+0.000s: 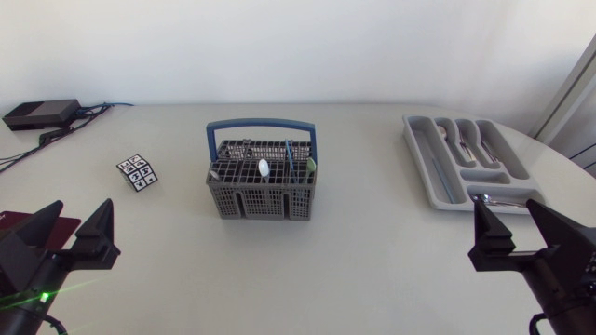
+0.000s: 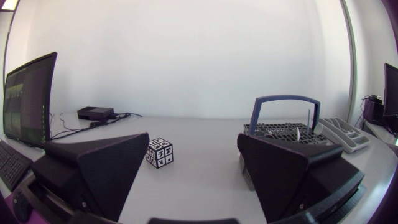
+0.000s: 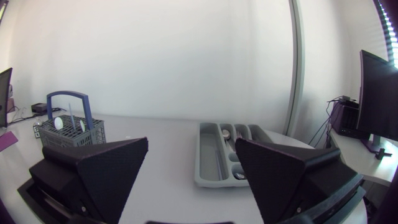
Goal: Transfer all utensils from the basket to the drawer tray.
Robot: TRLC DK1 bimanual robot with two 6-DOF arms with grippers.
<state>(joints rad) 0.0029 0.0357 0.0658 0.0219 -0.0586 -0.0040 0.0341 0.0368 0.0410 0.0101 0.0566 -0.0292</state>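
Partway through: some utensils lie in the drawer tray (image 1: 438,172), others wait in the basket (image 1: 261,203).
The basket stands mid-worktop, a white spoon (image 1: 264,167) upright inside. Left pincer (image 1: 74,231) and right pincer (image 1: 523,233) are both spread apart and empty, well short of the basket; the right one is near the tray.

Basket (image 1: 262,191) — grey lattice, blue handle (image 1: 261,124). Spoon (image 1: 264,167) inside: white. Tray (image 1: 430,163): pale grey, silver cutlery (image 1: 463,140). Cube (image 1: 138,172) — black-and-white squared pattern. Table (image 1: 372,251): off-white. Left gripper (image 1: 82,209), right gripper (image 1: 506,209): matte black.
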